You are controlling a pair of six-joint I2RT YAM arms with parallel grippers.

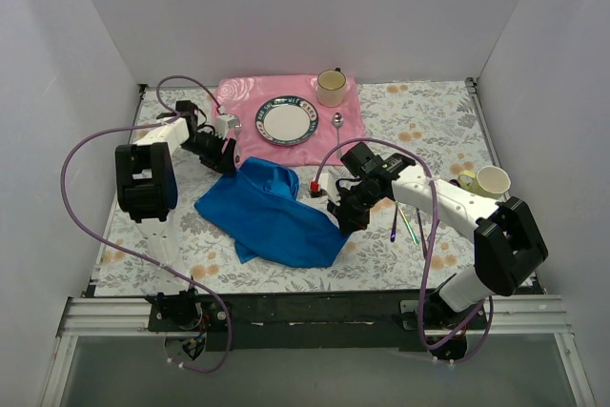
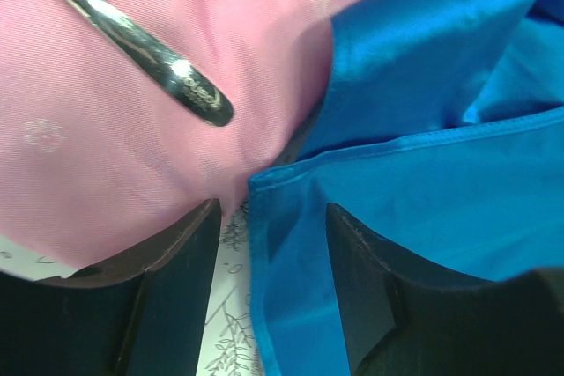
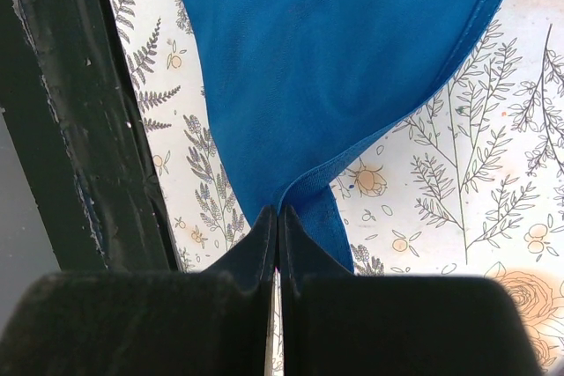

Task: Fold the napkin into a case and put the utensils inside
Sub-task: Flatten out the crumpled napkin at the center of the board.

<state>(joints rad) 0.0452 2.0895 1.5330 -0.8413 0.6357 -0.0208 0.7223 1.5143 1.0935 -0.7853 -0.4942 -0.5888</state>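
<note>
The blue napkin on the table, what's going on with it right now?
Two robot arms are working on the blue napkin, which lies crumpled and is not yet folded into a case. The right gripper is shut on the napkin's right-hand edge. The left gripper is open, with a napkin corner between its fingers, beside the pink placemat. The iridescent utensils lie on the table to the right, untouched.
</note>
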